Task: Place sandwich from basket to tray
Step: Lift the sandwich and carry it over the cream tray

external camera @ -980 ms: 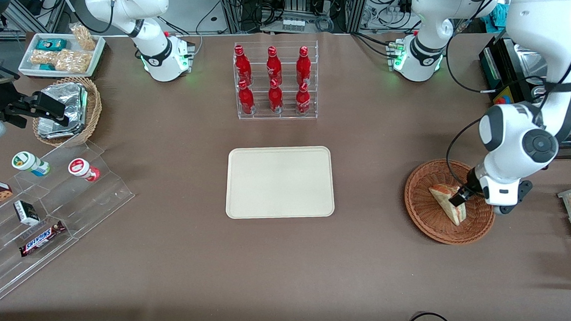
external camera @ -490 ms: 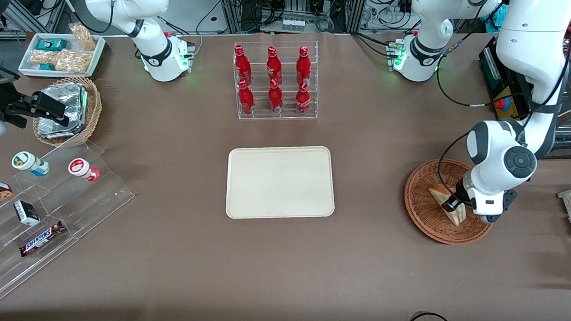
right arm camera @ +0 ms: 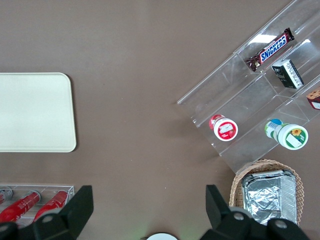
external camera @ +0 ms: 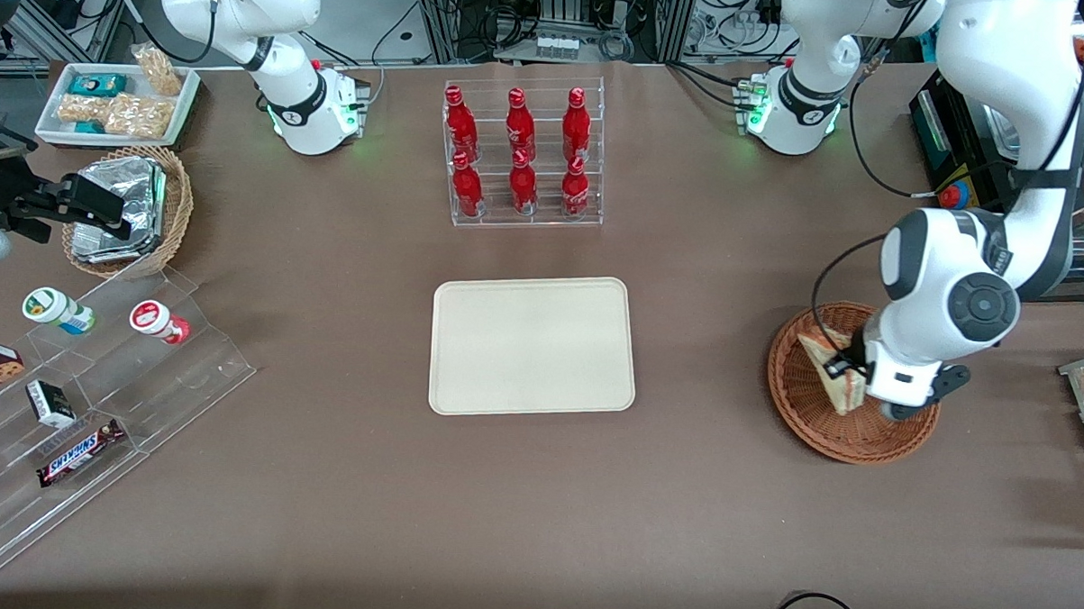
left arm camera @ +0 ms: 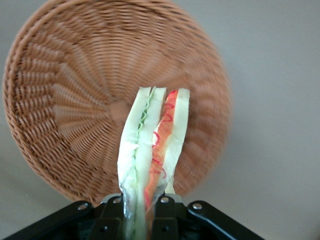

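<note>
The end effector (external camera: 844,374) was clamped on the sandwich (external camera: 827,365), its jaws pinching one end of the wedge so that the bread and the red and green filling layers stuck out edge-on past them in the wrist view (left arm camera: 152,150). The wedge appeared lifted clear of the wicker basket (external camera: 804,413), whose woven floor (left arm camera: 75,110) showed below it with a gap; in the front view the sandwich hung over the basket's 10 o'clock sector, just inside the rim.

So the pick looked done and the lift begun. The carry and the release were not yet made: the cream tray (external camera: 532,345) lay bare on the table (external camera: 697,508), well apart from the basket at its 9 o'clock, toward the parked arm's end. At the tray's 12 o'clock stood the clear rack of red bottles (external camera: 522,155), out of a straight path between basket and tray.
</note>
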Tool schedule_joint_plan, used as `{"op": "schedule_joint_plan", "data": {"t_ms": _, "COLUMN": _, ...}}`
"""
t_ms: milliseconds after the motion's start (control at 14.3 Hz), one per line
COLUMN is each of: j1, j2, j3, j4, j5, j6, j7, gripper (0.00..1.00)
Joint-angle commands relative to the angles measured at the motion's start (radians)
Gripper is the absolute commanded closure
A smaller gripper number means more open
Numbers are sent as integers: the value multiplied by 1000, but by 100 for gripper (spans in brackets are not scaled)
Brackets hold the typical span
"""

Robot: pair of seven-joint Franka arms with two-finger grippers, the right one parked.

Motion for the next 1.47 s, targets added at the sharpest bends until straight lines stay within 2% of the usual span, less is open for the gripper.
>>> {"op": "schedule_joint_plan", "data": {"t_ms": 0, "j1": -121, "j2": 55, "j3": -13, "j4": 126, "j5": -5, "j6": -90, "j7": 108, "gripper": 91}}
{"op": "schedule_joint_plan", "data": {"t_ms": 210, "j1": -228, "j2": 193, "j3": -48, "j4": 272, "j5": -83, "j6": -92, "j7": 5, "gripper": 91}}
{"op": "schedule_joint_plan", "data": {"t_ms": 350, "j1": -325, "j2": 306, "j3": -53, "j4": 398, "j5": -86, "j6": -87, "j7": -116, "gripper": 92}}
{"op": "schedule_joint_plan", "data": {"t_ms": 700, "j1": -512, "j2": 483, "j3": -53, "j4": 593, "j5": -83, "j6": -15, "j7": -359, "gripper": 94}}
{"op": "schedule_joint_plan", "data": {"t_ms": 980, "j1": -600, "j2": 515, "j3": -51, "j4": 592, "j5": -75, "j6": 49, "j7": -424, "gripper": 94}}
{"op": "schedule_joint_plan", "data": {"t_ms": 1400, "j1": -606, "j2": 538, "j3": -66, "j4": 584, "j5": -72, "j6": 98, "j7": -413, "gripper": 90}}
